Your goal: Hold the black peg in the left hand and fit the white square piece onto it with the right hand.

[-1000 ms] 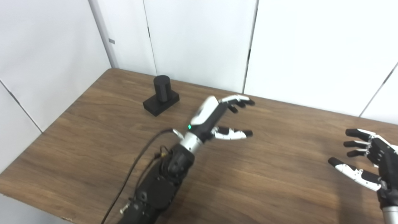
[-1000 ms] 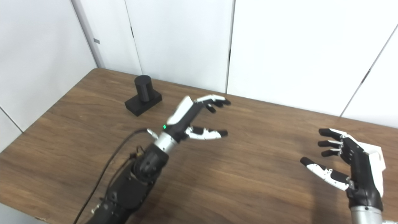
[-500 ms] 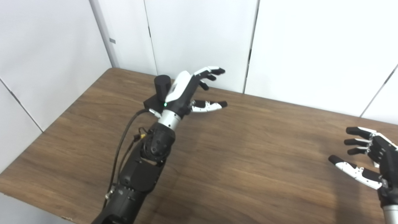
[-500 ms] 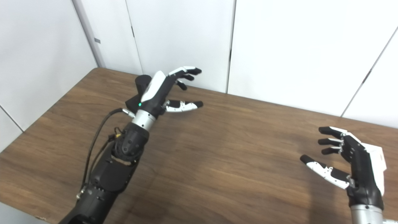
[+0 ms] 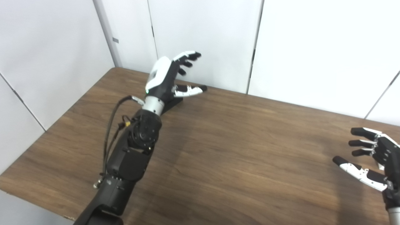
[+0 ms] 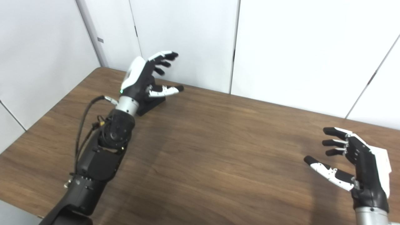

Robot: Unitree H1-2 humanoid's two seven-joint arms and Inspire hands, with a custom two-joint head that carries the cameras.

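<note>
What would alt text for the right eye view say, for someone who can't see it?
A robot's left hand, fingers spread open, reaches over a black peg base at the far left of a wooden table. Its right hand waits open near the right edge, in front of white wall panels.

I count two hands of mine, the left hand (image 6: pixel 140 78) and the right hand (image 6: pixel 359 167), both with fingers spread and holding nothing. One black peg (image 6: pixel 153 104) shows, mostly hidden behind my left hand. One table (image 6: pixel 218 150).
</note>
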